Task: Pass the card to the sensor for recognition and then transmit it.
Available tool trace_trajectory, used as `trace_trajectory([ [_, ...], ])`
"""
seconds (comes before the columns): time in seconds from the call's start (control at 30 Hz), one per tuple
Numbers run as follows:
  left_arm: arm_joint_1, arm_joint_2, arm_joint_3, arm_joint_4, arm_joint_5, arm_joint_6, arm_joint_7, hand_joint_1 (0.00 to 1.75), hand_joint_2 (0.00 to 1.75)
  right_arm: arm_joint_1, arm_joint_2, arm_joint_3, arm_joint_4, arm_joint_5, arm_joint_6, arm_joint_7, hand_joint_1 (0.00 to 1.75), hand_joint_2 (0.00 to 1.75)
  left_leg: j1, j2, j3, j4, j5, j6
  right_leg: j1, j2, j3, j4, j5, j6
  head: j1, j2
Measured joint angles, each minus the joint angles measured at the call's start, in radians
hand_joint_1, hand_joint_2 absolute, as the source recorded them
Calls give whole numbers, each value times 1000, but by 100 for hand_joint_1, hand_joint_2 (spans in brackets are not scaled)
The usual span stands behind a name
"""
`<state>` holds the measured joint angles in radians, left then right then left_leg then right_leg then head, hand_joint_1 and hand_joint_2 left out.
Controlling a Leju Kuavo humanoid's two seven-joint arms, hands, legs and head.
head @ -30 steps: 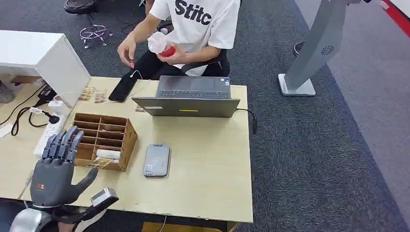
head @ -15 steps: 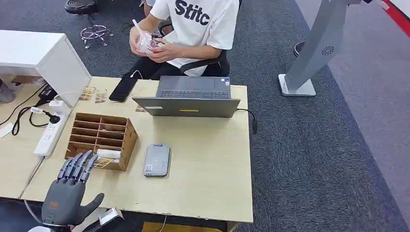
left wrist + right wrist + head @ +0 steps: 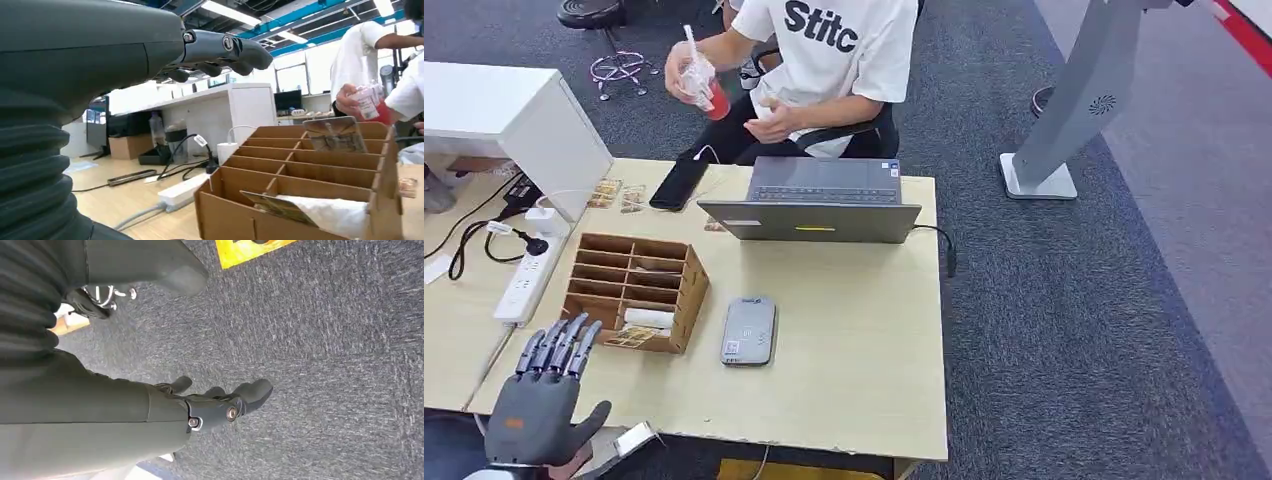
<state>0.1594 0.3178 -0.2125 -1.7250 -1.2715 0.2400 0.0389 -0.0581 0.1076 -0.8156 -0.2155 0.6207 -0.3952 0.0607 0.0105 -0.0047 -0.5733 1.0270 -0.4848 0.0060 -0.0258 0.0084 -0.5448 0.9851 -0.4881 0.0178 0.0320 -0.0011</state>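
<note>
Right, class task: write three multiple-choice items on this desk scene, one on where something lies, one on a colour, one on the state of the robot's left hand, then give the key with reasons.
1. Where does the grey card sensor lie?
A. On the laptop
B. On the table beside the wooden organiser, on its right in the head view
C. On the carpet

2. What colour is the power strip?
A. White
B. Black
C. Yellow

3. What state is the left hand in?
A. Gripping a card
B. Pressing on the sensor
C. Holding nothing, fingers spread

Key:
1 B: the sensor rests flat on the table next to the wooden organiser, in front of the laptop.
2 A: the strip is white, at the table's left edge.
3 C: the head view shows its fingers apart with nothing between them, near the table's front corner.
</note>
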Motion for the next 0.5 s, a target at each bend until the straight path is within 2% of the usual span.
trace_trajectory([
  [0.23,-22,-3,55,45,-3,5,6,0,175,0,0,0,0,15,0,2,0,175,0,0,0,0,0,0,0,0,0,0,0,0,0,0],
  [0.5,-49,-18,126,114,-32,43,-6,0,175,-1,0,0,0,45,2,7,0,175,0,0,0,0,0,0,0,0,0,0,0,0,0,0],
])
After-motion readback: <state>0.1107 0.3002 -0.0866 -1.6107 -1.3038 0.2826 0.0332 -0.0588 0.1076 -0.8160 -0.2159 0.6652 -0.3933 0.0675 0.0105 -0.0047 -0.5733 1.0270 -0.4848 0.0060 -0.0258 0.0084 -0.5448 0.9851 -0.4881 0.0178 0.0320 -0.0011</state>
